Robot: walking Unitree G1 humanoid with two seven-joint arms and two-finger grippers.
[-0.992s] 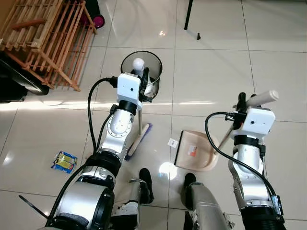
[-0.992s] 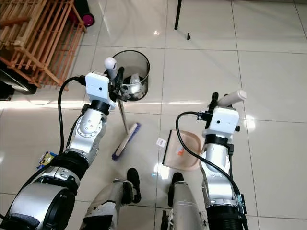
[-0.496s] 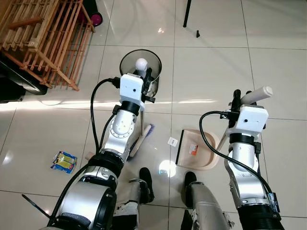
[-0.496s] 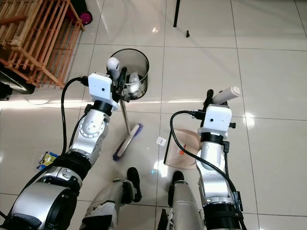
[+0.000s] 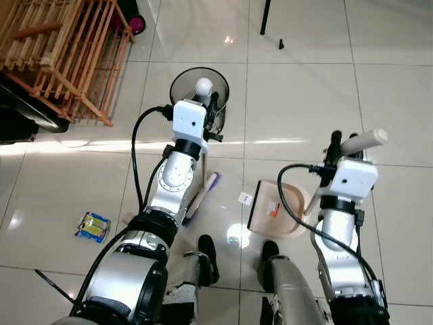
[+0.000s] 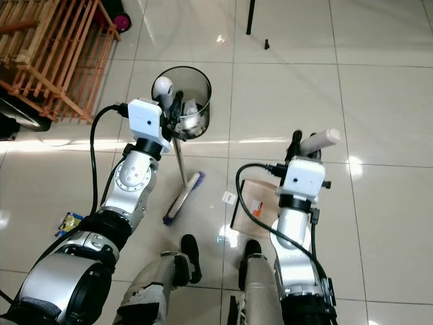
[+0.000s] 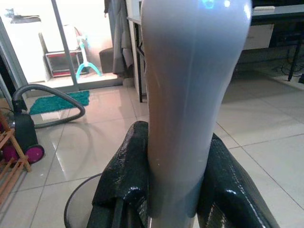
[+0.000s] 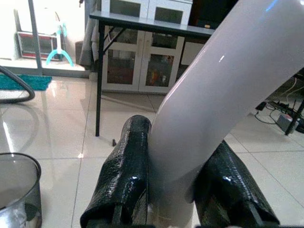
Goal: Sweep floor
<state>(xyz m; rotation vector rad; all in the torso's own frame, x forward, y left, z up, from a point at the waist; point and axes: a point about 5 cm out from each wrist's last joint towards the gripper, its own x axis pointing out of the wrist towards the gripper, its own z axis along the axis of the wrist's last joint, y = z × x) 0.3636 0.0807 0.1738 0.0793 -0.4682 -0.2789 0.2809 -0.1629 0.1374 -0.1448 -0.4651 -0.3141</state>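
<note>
The left gripper (image 7: 173, 190) clamps the broom (image 5: 204, 175) handle just before the bin (image 6: 200, 87), the right gripper (image 8: 173, 190) clamps the dustpan (image 5: 277, 210) handle.

The left gripper (image 6: 170, 108) is closed on the white handle of the broom (image 6: 177, 161) — its brush rests on the tiled floor (image 6: 379, 135). Just behind the handle stands a bin (image 6: 191, 108) with rubbish inside. Right of the brush lies a paper scrap (image 6: 228, 198), then the dustpan (image 6: 255, 203) — its handle clamped by the right gripper (image 6: 304, 143). Left of the brush lies a wrapper (image 6: 68, 221).
</note>
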